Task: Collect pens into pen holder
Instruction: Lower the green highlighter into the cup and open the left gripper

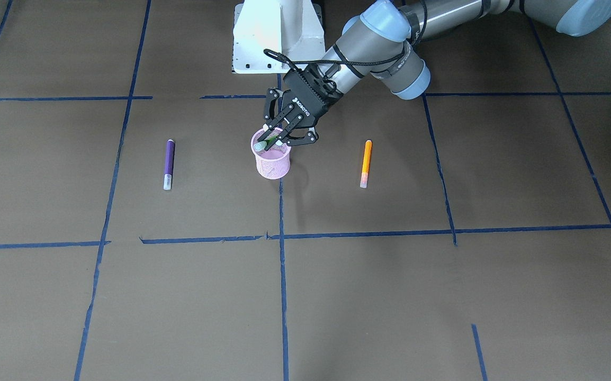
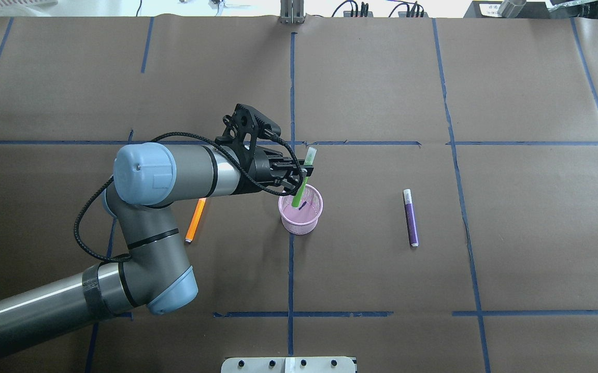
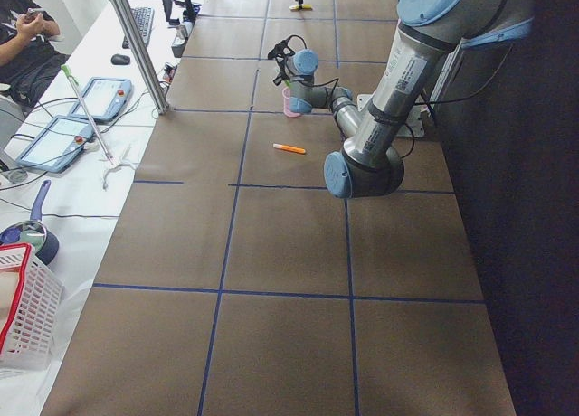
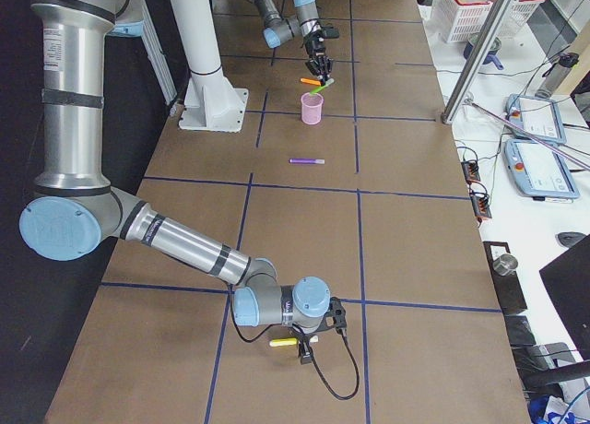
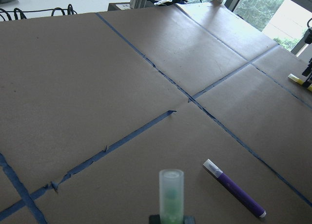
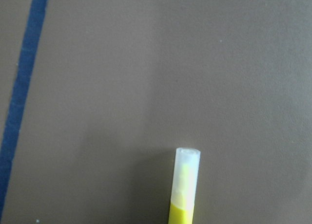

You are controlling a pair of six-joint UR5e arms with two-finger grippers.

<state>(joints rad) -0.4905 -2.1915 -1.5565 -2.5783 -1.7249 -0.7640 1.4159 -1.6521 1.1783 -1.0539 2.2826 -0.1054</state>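
The pink mesh pen holder [image 2: 301, 216] [image 1: 272, 161] stands upright at the table's middle. My left gripper [image 2: 302, 174] [image 1: 275, 134] hangs just above its rim, shut on a green pen [image 2: 306, 173] [image 5: 171, 195]. The pen is tilted, its lower end inside the cup and its pale cap up. A purple pen [image 2: 411, 217] [image 1: 168, 164] lies flat on one side of the cup, an orange pen [image 2: 195, 220] [image 1: 366, 163] on the other. My right gripper [image 4: 300, 347] is low at the table's far end by a yellow pen [image 4: 282, 344] [image 6: 185, 185]. It is open.
The white robot base block [image 1: 276, 34] stands behind the cup. Blue tape lines [image 2: 291, 269] cross the brown table. My left forearm [image 2: 174, 173] passes over the orange pen's upper end. A side bench with tablets [image 4: 539, 120] and a basket [image 3: 23, 298] runs along the table.
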